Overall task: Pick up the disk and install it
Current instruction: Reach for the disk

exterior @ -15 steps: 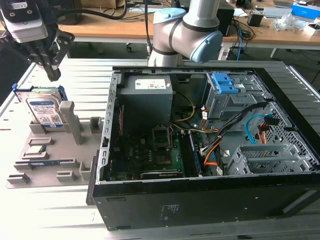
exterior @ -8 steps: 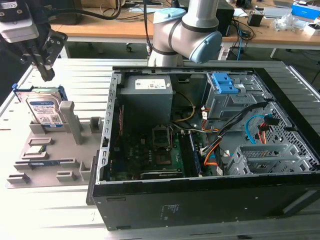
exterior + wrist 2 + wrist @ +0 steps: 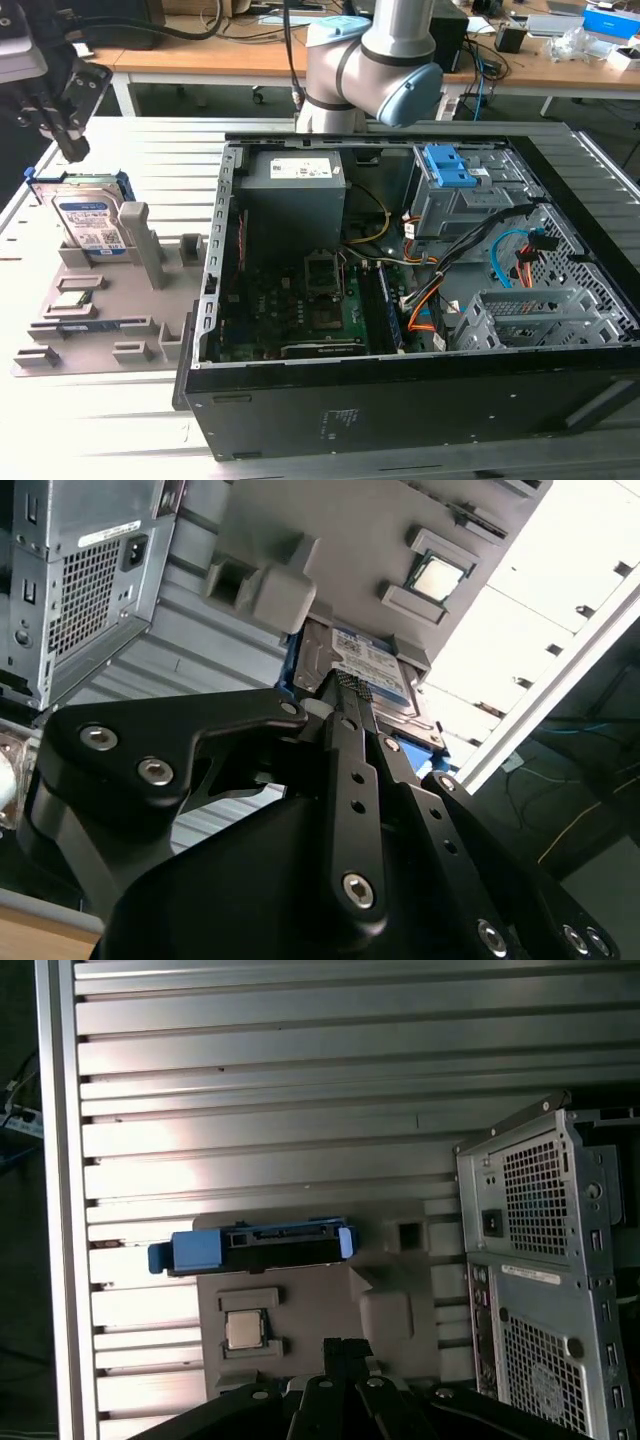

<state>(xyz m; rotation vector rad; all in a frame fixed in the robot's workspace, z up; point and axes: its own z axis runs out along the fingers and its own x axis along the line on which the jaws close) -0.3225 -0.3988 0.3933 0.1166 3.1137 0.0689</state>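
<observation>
One flat silver disk (image 3: pixel 86 222) upright in grey moulded holder (image 3: pixel 110 318), black gripper (image 3: pixel 72 148) close by, fingers pressed together

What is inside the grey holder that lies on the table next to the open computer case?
The disk stands upright in a slot of the grey holder, and a small chip lies flat in a recess. The slot wall covers the disk's lower edge.

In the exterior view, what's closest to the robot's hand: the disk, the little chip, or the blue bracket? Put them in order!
From the hand:
1. The disk, standing just under it.
2. The chip, lying flat on the gray tray, past the disk.
3. The blue bracket, inside the computer case, far toward the exterior view's right.
</observation>
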